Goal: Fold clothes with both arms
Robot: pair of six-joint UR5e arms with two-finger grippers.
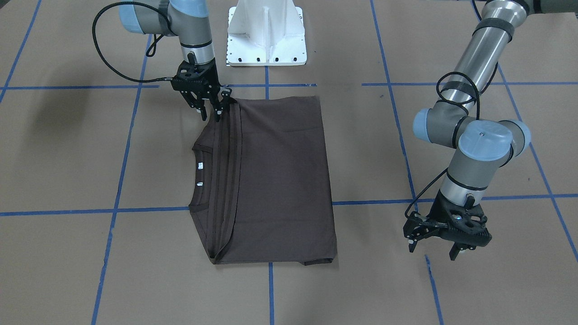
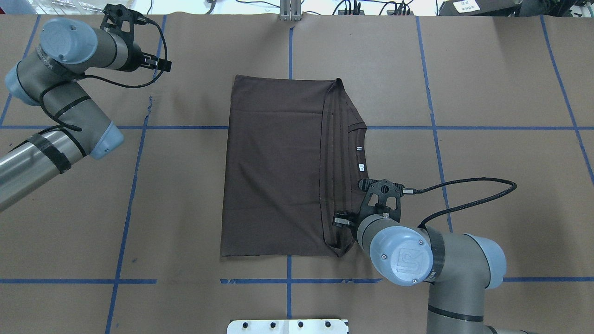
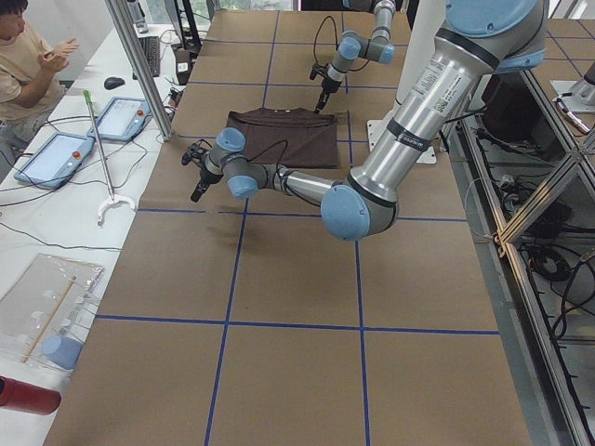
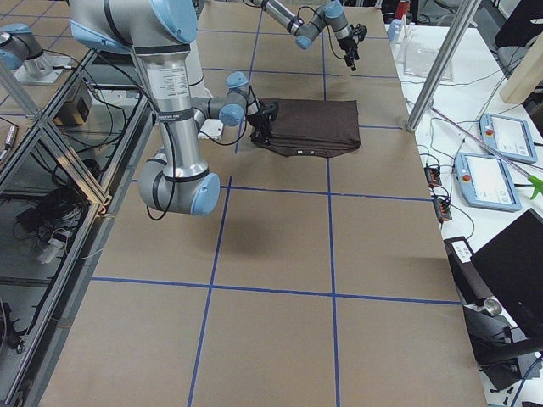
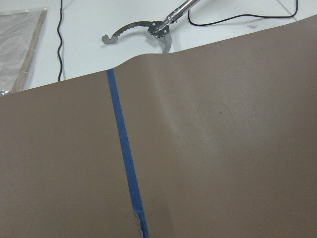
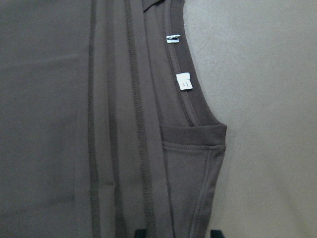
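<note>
T-shirt (image 2: 274, 167), dark brown, lies folded into a flat rectangle at the middle of the surface (image 2: 487, 93). Its neck opening faces the robot's right-hand edge, and a folded-over panel covers most of the body. The surface is covered in brown paper and crossed by blue tape lines (image 2: 134, 185), with the robot's white base (image 1: 266, 36) at its near edge.

The left arm (image 2: 60, 116) stretches toward the far left corner of the surface, well apart from the shirt. The right arm (image 2: 403, 255) bends down over the shirt's corner nearest the robot, on the neck side.

The left pincer (image 1: 432, 252) hangs over bare paper with its jaws spread and nothing between them. The right pincer (image 1: 211, 115) points down at the shirt's shoulder corner, and its jaws are also apart. In the right wrist view the two fingertips (image 6: 141, 233) stand on either side of the shoulder edge, with cloth lying between them but not clamped.

The ribbed collar (image 6: 184, 99) curves along the open neck. Several stitched seams run side by side next to it. Two small white tags (image 6: 183, 82) sit inside the neckline, one larger and one smaller.
</note>
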